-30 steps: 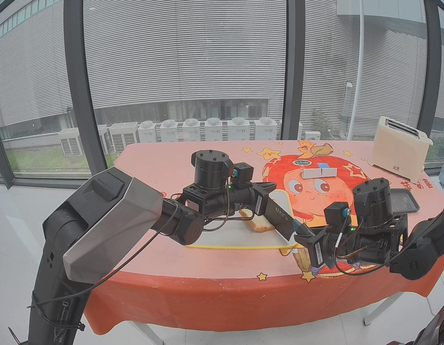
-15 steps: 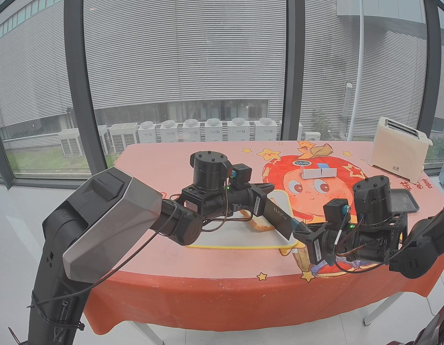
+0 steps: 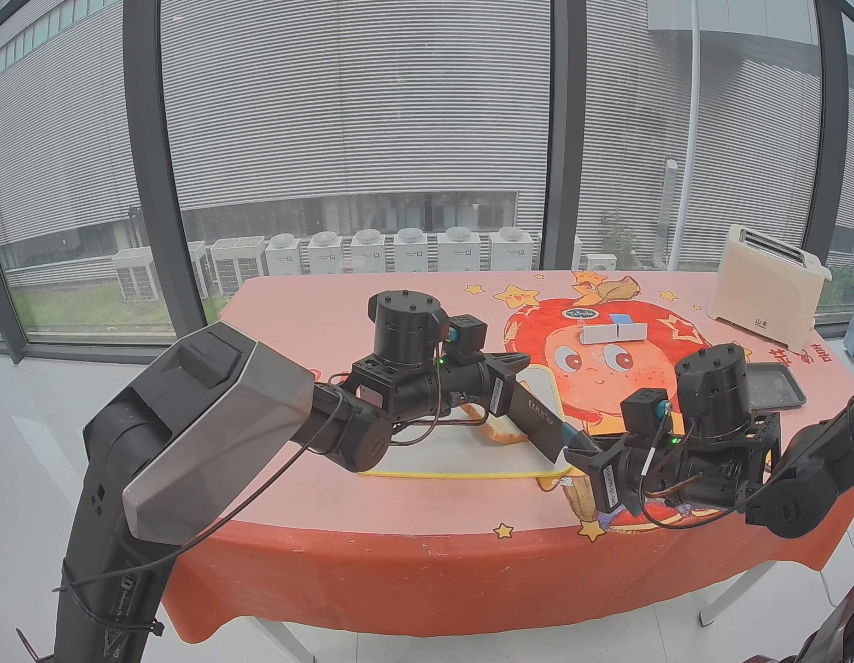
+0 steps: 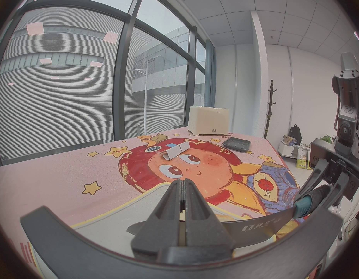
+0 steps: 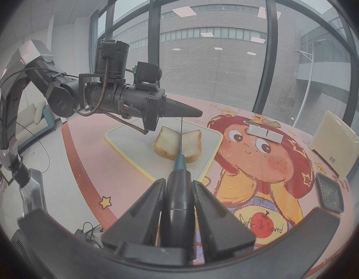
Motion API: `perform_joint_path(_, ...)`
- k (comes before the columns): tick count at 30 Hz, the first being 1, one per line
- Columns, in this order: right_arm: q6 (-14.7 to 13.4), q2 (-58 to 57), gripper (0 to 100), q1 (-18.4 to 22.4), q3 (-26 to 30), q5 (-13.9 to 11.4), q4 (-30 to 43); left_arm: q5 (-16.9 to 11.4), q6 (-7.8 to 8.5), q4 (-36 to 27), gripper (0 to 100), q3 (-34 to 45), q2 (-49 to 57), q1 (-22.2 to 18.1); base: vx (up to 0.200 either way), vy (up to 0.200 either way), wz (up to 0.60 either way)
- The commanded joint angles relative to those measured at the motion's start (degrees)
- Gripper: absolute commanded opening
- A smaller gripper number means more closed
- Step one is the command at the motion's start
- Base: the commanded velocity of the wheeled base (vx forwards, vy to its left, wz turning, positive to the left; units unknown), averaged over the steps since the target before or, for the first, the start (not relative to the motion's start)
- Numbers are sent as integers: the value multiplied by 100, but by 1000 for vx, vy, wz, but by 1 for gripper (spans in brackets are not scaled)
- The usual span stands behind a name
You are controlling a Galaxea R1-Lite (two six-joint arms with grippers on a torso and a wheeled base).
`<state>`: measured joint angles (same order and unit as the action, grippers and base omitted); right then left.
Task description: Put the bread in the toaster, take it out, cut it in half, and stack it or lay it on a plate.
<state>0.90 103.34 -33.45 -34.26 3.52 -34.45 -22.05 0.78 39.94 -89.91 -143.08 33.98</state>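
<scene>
Held almost still since a second ago: right gripper and knife together. Bread, board and left gripper unmoved.

Nearest, over the table's front edge, right gripper clamped on the knife's teal handle, blade pointing away across the cutting board. Blade set on edge over the middle of the bread; depth of cut impossible to tell. Bread lying flat on the board, toward its far right part.

Just above bread and blade, left gripper with fingers pressed together, nothing between them, clear of the slice. Contact with the blade's back impossible to tell.

Farther back on the printed cloth, small white block, well apart from the board. To the right, dark tray, lying flat. Farthest, at the right rear corner, cream toaster, upright, just behind the tray.
</scene>
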Motion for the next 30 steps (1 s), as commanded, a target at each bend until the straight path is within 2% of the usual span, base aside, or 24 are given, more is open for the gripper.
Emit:
perform_joint_path(1, 6, 63, 0, -12, 7, -1, 26, -1, -8, -3, 0, -1, -27, 4, 0, 0, 0)
perform_joint_path(16, 6, -16, 0, -4, -99, -18, 9, -1, -34, -3, 0, 43, -124, -31, 0, 0, 0)
perform_joint_path(21, -11, 72, 0, -4, -11, -1, -528, -1, -8, 5, 0, 43, -211, -23, 0, 0, 0)
perform_joint_path(30, -2, 160, 0, -4, 42, -1, -589, -1, -25, -12, 0, -9, -141, 4, 0, 0, 0)
